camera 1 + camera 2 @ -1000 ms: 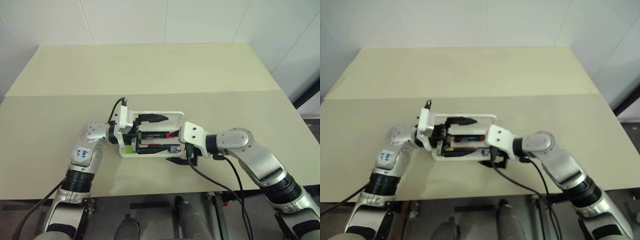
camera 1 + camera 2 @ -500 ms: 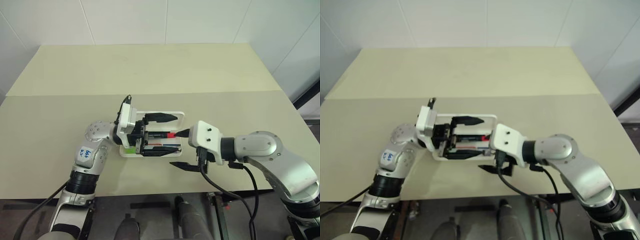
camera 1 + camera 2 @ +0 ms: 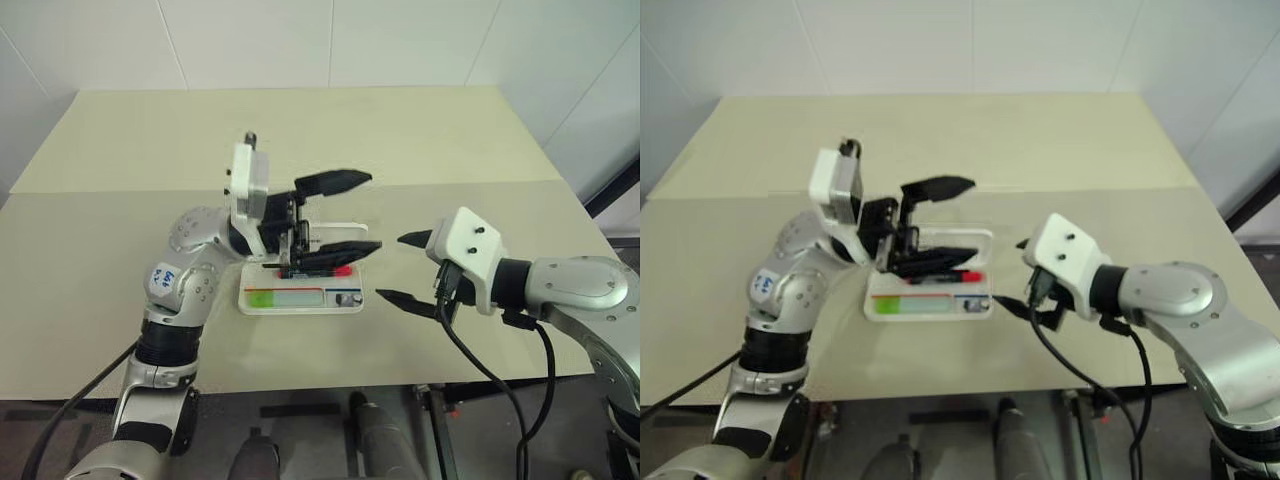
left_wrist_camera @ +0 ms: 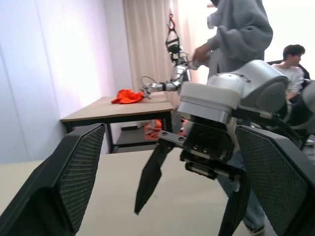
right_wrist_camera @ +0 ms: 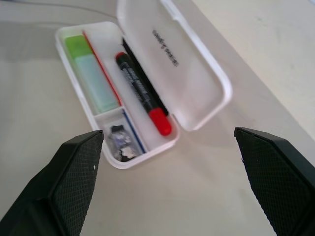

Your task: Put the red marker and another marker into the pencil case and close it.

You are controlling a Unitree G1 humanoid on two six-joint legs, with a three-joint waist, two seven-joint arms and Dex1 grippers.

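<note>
A white hinged pencil case [image 5: 147, 83] lies open on the beige tabletop [image 3: 300, 140], its lid [image 5: 172, 59] raised along the far edge and bearing small black lettering. Inside the tray, the red marker [image 5: 142, 93], dark-bodied with a red cap, lies lengthwise in the long compartment next to the lid hinge; the green-capped marker [image 5: 91, 71] with its pale body lies in the neighbouring compartment, the two divided by a thin red-and-blue stripe. A small grey metallic piece [image 5: 120, 142] sits in the short end compartment beyond the green-capped marker. The left claw [image 3: 335, 215] hangs above the case with its two black fingers spread wide apart and nothing between them, one finger seen against the table beyond the lid and the other against the lid and the tray's hinge side. The right claw [image 3: 405, 270] hovers off the case's right end, clear of it, its fingers likewise spread wide and empty. In the left wrist view, a person [image 4: 241, 29] stands in the background beside another table.
</note>
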